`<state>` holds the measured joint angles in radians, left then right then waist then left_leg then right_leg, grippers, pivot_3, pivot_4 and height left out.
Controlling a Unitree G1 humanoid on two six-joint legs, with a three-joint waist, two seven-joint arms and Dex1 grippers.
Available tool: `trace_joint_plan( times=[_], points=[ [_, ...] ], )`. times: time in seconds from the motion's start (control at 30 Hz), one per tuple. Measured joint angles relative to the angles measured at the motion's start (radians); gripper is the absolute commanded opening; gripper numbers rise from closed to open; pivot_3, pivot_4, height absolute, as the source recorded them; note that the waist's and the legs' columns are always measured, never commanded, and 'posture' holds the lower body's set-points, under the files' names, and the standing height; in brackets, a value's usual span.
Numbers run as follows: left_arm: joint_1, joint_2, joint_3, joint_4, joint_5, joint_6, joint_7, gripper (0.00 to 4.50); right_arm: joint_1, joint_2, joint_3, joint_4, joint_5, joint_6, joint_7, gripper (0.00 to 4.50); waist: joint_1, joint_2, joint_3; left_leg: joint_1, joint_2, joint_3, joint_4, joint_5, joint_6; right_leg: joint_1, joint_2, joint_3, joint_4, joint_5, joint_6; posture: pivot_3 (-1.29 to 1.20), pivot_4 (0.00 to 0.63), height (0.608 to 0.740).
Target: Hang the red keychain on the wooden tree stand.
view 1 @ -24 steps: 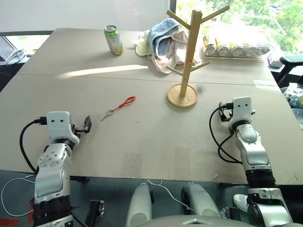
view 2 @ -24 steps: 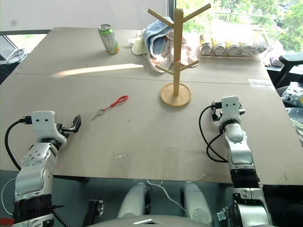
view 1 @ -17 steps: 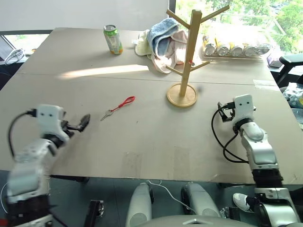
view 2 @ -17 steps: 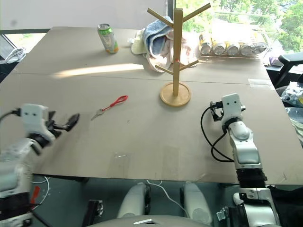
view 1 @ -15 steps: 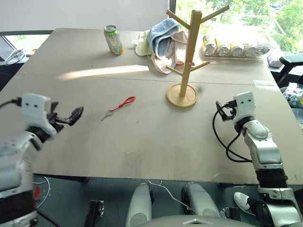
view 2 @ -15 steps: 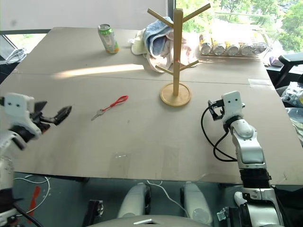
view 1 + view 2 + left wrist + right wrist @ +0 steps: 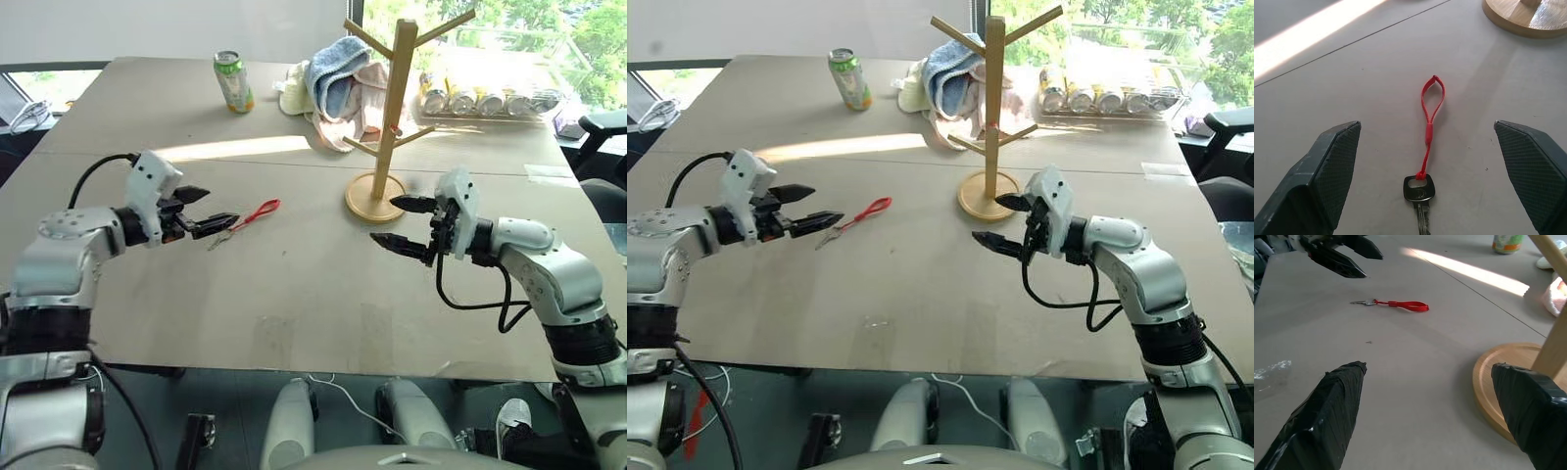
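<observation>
The red keychain (image 7: 253, 212) lies flat on the table, its red cord loop pointing toward the wooden tree stand (image 7: 394, 108) and its small silver key (image 7: 1419, 192) toward my left gripper. My left gripper (image 7: 221, 206) hovers open just left of the key, with its fingers (image 7: 1327, 171) on either side of the keychain in the left wrist view and nothing held. Right of centre, my right gripper (image 7: 382, 219) is open and empty, pointing left, just in front of the stand's round base (image 7: 1503, 377). In the right wrist view the keychain (image 7: 1400, 305) lies beyond its fingers (image 7: 1327, 411).
A green can (image 7: 234, 82) stands at the back left. A heap of towels (image 7: 333, 88) lies behind the stand. A clear tray with a row of cans (image 7: 485, 103) sits at the back right. The table's front edge (image 7: 323, 367) runs below both arms.
Both arms have swung inward from the table's front corners. The left gripper now reaches to the keychain, and the right gripper has turned left, in front of the stand's base.
</observation>
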<state>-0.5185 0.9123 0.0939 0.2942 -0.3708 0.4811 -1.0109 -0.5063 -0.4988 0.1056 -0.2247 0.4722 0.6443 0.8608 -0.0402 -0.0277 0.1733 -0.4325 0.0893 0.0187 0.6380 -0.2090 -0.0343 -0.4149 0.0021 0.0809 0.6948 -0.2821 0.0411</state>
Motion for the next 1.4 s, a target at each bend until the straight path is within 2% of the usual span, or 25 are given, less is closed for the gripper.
trace_joint_plan(
  times=[0.2,0.47,0.5,0.53,0.57,0.6,0.63,0.7,0.8,1.17,1.27,1.4],
  points=[
    [-0.175,-0.083,-0.123,0.315,0.129,-0.155,-0.097,4.50,-0.007,0.037,0.036,-0.055,0.021,0.028,-0.011,4.39,0.007,0.000,0.000,-0.001,0.000,0.000,0.002,0.000,0.000,0.000,0.000,-0.001,0.001,0.000,0.000,0.00,0.150,0.733],
    [-0.270,-0.136,-0.148,0.524,0.219,-0.281,-0.152,4.50,0.001,0.034,0.033,-0.065,0.021,0.029,-0.049,4.39,0.004,0.000,0.000,-0.001,0.000,-0.001,0.003,0.000,0.000,0.000,0.000,-0.001,0.002,0.000,0.000,0.00,0.150,0.733],
    [-0.277,-0.143,-0.148,0.546,0.225,-0.291,-0.159,3.97,0.004,0.033,0.031,-0.070,0.021,0.029,-0.055,4.50,0.004,0.000,0.000,-0.001,0.000,-0.001,0.003,0.000,0.000,0.000,0.000,-0.001,0.002,0.000,0.000,0.00,0.150,0.733],
    [-0.287,-0.147,-0.147,0.561,0.231,-0.300,-0.163,3.67,0.007,0.033,0.030,-0.073,0.021,0.030,-0.061,4.50,0.005,0.000,0.000,-0.001,0.000,-0.001,0.003,0.000,0.000,0.000,0.000,-0.001,0.002,0.000,0.000,0.00,0.150,0.733],
    [-0.294,-0.149,-0.147,0.571,0.235,-0.306,-0.168,3.13,0.008,0.033,0.030,-0.073,0.022,0.030,-0.065,4.50,0.005,0.000,0.000,-0.001,0.000,-0.001,0.003,0.000,0.000,0.000,0.000,-0.001,0.002,0.000,0.000,0.00,0.150,0.733],
    [-0.300,-0.151,-0.148,0.582,0.245,-0.316,-0.175,2.78,0.009,0.033,0.030,-0.074,0.023,0.031,-0.068,4.50,0.005,0.000,0.000,-0.001,0.000,-0.001,0.003,0.000,0.000,0.000,0.000,-0.001,0.002,0.000,0.000,0.00,0.150,0.733],
    [-0.301,-0.152,-0.148,0.590,0.254,-0.325,-0.184,2.10,0.011,0.032,0.029,-0.078,0.023,0.032,-0.074,4.50,0.004,0.000,0.000,-0.001,0.000,-0.001,0.003,0.000,0.000,0.001,0.000,-0.001,0.002,0.000,0.000,0.00,0.150,0.733],
    [-0.301,-0.153,-0.148,0.593,0.259,-0.335,-0.188,1.41,0.013,0.032,0.026,-0.080,0.024,0.033,-0.079,4.50,0.004,0.000,0.000,-0.001,0.000,-0.001,0.003,0.000,0.000,0.000,0.000,-0.001,0.002,0.000,0.000,0.00,0.150,0.733],
    [-0.304,-0.161,-0.145,0.603,0.270,-0.349,-0.190,0.07,0.013,0.030,0.013,-0.081,0.025,0.038,-0.087,4.50,0.005,0.000,0.000,-0.001,0.000,-0.001,0.003,0.000,0.000,0.001,0.000,-0.001,0.002,0.000,0.000,0.00,0.150,0.733],
    [-0.294,-0.165,-0.138,0.582,0.269,-0.349,-0.194,0.02,0.015,0.014,0.005,-0.086,0.039,0.053,-0.097,4.50,0.005,0.000,0.000,-0.001,0.000,-0.001,0.003,0.000,0.000,0.001,0.000,-0.001,0.002,0.000,0.000,0.00,0.150,0.733],
    [-0.246,-0.162,-0.098,0.449,0.215,-0.252,-0.203,0.02,0.032,-0.004,-0.017,-0.136,0.060,0.074,-0.106,4.50,0.004,0.000,0.000,-0.002,0.000,-0.002,0.003,0.000,0.000,0.001,0.000,-0.001,0.002,0.000,0.000,0.00,0.150,0.733],
    [-0.147,-0.154,0.002,0.133,0.094,-0.069,-0.163,0.02,0.049,0.001,-0.075,-0.218,0.136,0.144,-0.153,4.50,0.000,0.000,0.000,-0.001,0.000,-0.002,0.004,0.000,0.000,0.001,-0.001,-0.001,0.002,0.000,0.000,0.00,0.150,0.733]
  ],
)
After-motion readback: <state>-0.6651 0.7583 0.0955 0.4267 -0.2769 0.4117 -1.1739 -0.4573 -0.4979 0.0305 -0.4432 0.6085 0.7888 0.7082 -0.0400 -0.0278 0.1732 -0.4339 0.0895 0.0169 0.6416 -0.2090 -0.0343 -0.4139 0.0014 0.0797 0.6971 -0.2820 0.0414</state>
